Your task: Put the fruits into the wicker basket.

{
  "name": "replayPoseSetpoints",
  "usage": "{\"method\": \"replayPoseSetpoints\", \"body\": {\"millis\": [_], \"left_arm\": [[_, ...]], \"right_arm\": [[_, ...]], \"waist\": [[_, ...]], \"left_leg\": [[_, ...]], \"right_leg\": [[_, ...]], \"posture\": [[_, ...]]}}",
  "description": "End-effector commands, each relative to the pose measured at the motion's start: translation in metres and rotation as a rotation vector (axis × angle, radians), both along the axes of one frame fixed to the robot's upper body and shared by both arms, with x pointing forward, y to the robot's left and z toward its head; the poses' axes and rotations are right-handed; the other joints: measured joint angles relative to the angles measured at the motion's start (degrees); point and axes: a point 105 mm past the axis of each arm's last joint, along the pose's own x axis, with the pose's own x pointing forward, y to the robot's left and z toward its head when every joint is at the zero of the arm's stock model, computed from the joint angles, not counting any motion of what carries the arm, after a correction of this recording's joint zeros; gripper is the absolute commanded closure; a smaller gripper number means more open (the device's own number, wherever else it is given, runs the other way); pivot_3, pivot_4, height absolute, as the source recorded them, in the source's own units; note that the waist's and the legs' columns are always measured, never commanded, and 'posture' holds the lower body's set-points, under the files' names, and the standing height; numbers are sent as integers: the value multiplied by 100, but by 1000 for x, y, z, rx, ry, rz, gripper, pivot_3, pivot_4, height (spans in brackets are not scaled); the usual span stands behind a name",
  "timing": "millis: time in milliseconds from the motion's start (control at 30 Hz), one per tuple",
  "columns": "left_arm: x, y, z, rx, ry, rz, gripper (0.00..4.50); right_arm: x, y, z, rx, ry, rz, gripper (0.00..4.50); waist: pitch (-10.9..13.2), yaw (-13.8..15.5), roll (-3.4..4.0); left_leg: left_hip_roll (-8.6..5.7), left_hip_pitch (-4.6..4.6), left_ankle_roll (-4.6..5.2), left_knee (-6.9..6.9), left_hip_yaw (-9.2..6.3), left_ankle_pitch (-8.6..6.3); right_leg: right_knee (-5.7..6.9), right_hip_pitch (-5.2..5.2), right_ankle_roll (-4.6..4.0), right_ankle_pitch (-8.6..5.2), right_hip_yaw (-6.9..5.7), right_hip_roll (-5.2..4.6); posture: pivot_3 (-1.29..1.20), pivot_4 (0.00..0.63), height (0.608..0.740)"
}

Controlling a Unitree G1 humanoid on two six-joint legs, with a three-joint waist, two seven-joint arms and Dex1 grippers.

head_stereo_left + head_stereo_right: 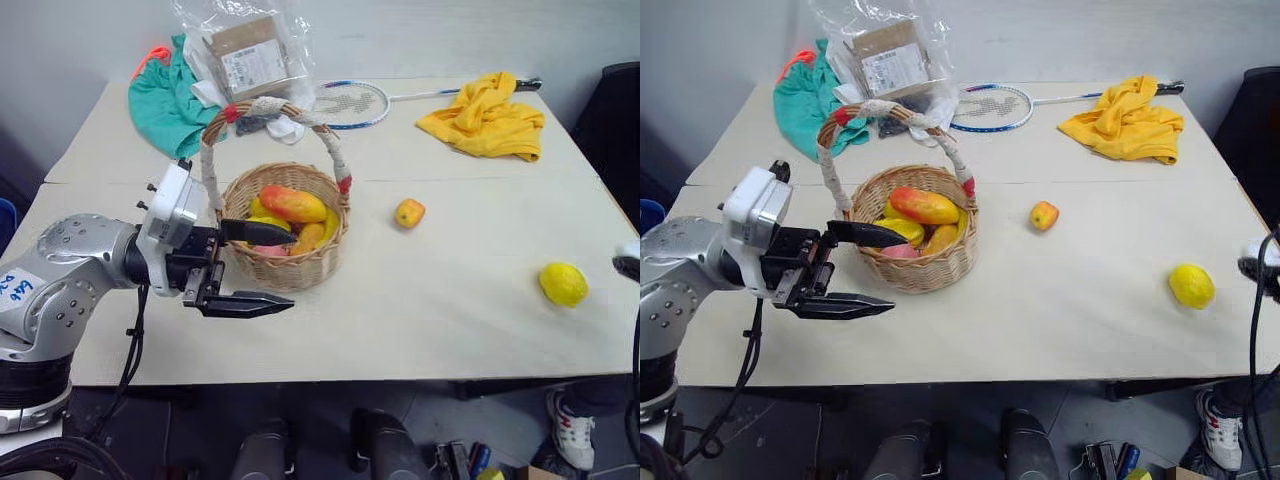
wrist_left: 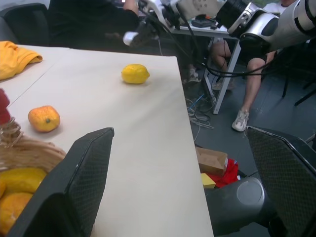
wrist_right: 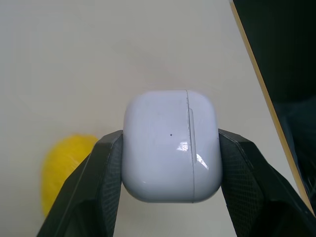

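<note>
At frame centre the wicker basket (image 1: pixel 285 225) holds several fruits, with the left gripper (image 1: pixel 255 268) spread just beside it, the small orange fruit (image 1: pixel 409 212) right of it, the lemon (image 1: pixel 564 284) at far right, while the right gripper (image 3: pixel 170 170) pinches a white case (image 3: pixel 170 145).

The lemon (image 1: pixel 1192 285) and small orange fruit (image 1: pixel 1044 215) lie outside the wicker basket (image 1: pixel 923 268).
</note>
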Motion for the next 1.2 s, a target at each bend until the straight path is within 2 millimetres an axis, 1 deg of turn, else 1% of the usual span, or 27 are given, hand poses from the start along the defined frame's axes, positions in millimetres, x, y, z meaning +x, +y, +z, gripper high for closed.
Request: {"method": "replayPoseSetpoints", "body": {"millis": [33,133,200,233,267,333,367,400,433,467,500,533,567,600,633,700,767,833,867,967,1033,1100,1200], "left_arm": [[-5,-5,9,-7,-44,-19,0],[-5,-4,11,-10,-48,-16,0],[-4,-3,12,-6,-50,-9,0],[-3,-2,11,-2,-53,-4,0],[-3,-2,11,2,-55,-2,0],[-2,0,12,4,-58,6,0],[-2,1,13,2,-59,12,0],[-1,2,14,-3,-61,19,0],[0,3,15,-11,-65,28,0],[1,4,17,-16,-70,36,0],[3,4,17,-19,-73,40,0],[4,4,18,-21,-77,43,0],[5,4,19,-23,-82,48,0],[7,4,20,-25,-86,53,0],[9,6,21,-26,-95,63,0],[12,8,23,-28,-106,79,0],[14,9,25,-31,-112,88,0],[16,11,27,-28,-124,105,0],[16,12,28,-27,-128,110,0],[15,14,31,-22,-141,129,0],[14,16,32,-21,-146,138,0],[13,17,34,-18,-151,150,0],[13,19,35,-15,-157,164,0]], "right_arm": [[-2,-13,-22,-25,12,-61,2185],[0,-13,-46,32,30,-90,2185],[4,-8,-56,66,33,-69,1449],[5,-8,-57,59,30,-64,1236],[5,-8,-57,51,27,-61,896],[3,-17,-42,4,5,-88,196],[2,-21,-29,-17,-15,-94,12],[4,-20,-10,-30,-59,-74,12],[9,-13,15,-45,-117,-15,12],[15,1,37,-62,-168,77,12],[21,19,51,-70,-194,175,12],[28,44,62,-69,-208,303,12],[36,75,70,-66,-222,442,12],[41,99,75,-66,-229,546,12],[50,128,76,-76,-228,664,12],[61,163,74,-85,-224,792,12],[71,186,71,-58,-228,862,12],[93,214,62,-23,-238,895,12],[101,224,58,-22,-238,903,12],[124,242,40,-47,-227,877,12],[133,246,33,-70,-231,863,12],[144,249,28,-55,-243,832,12],[157,252,20,-81,-239,799,12]], "waist": [[0,-7,0],[0,2,0],[0,6,0],[0,2,-1],[0,4,-2],[0,4,-1],[0,5,-1],[2,7,4],[4,10,9],[6,8,15],[12,-2,26],[14,-24,31],[14,-45,31],[13,-73,28],[6,-107,13],[2,-119,-8],[3,-109,-18],[4,-94,-19],[4,-101,-19],[4,-82,-19],[4,-51,-19],[4,-31,-19],[4,-65,-19]], "left_leg": [[2,2,-4,0,0,3],[1,3,-8,-2,-1,7],[0,2,-9,-2,-1,7],[1,2,-9,0,-1,7],[1,3,-9,1,-1,7],[1,4,-9,1,-1,7],[1,3,-9,1,-2,8],[2,4,-9,0,-2,8],[0,2,-9,1,-1,8],[-2,3,-9,0,0,8],[-2,3,-9,0,2,8],[-1,3,-8,1,4,8],[1,7,-9,-1,5,8],[8,9,-13,-3,3,9],[15,10,-21,-3,-1,9],[32,10,-36,-3,-8,9],[36,7,-40,-3,-12,8],[27,-6,-37,-3,-12,8],[23,-9,-34,-1,-13,10],[8,-21,-25,0,-18,15],[5,-31,-22,1,-26,15],[1,-34,-17,2,-25,12],[2,-34,-14,6,-21,12]], "right_leg": [[1,1,0,0,1,3],[5,0,0,0,3,3],[5,0,0,0,4,2],[5,0,0,0,4,2],[4,2,0,0,5,2],[5,2,0,0,5,2],[5,2,0,0,5,3],[5,2,0,0,5,3],[5,0,0,0,6,1],[6,0,0,0,8,0],[6,-1,0,0,11,1],[8,-3,1,0,15,1],[10,-4,1,0,16,4],[10,-3,0,-1,15,11],[10,-1,-2,-2,13,19],[7,0,-8,-5,5,33],[7,0,-14,-8,0,35],[6,-7,-14,-8,-2,25],[7,-9,-14,-7,-4,20],[24,-16,-11,-6,-10,6],[22,-17,-10,-5,-17,1],[19,-16,-7,-3,-17,-2],[19,-15,-3,-1,-16,-1]], "posture": [[0,150,740],[0,150,740],[0,150,740],[0,150,740],[0,150,740],[0,150,740],[0,150,740],[0,150,740],[0,150,740],[0,150,740],[0,150,740],[0,150,740],[0,150,740],[0,150,740],[0,150,740],[0,150,740],[0,150,740],[0,150,740],[0,150,740],[0,150,740],[0,150,740],[0,150,740],[0,150,740]]}}
